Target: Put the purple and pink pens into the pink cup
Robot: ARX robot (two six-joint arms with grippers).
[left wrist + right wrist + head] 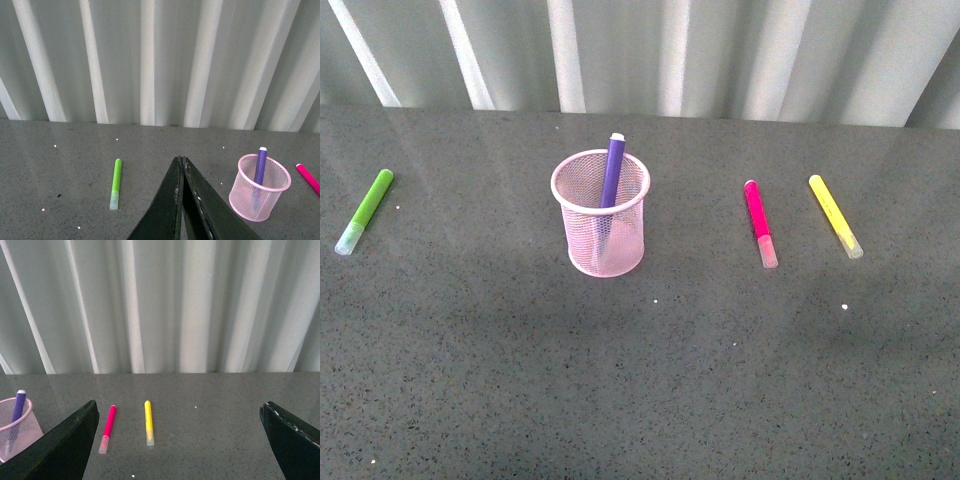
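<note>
The pink cup [602, 215] stands upright mid-table, with the purple pen [612, 170] leaning inside it, tip above the rim. To its right the pink pen [759, 222] lies flat on the table. Neither gripper shows in the front view. In the left wrist view my left gripper [180, 161] is shut with nothing in it, held back from the cup [259, 188] and purple pen [260, 165]. In the right wrist view my right gripper [181, 410] is wide open and empty; the pink pen [107, 428] lies beyond it, near one of the fingers [75, 437]. The cup [17, 427] sits at the frame's edge.
A lime-green marker [364, 210] lies at the far left of the dark speckled table [640, 380]. A yellow marker [834, 215] lies just right of the pink pen. A corrugated grey wall [720, 50] closes off the back.
</note>
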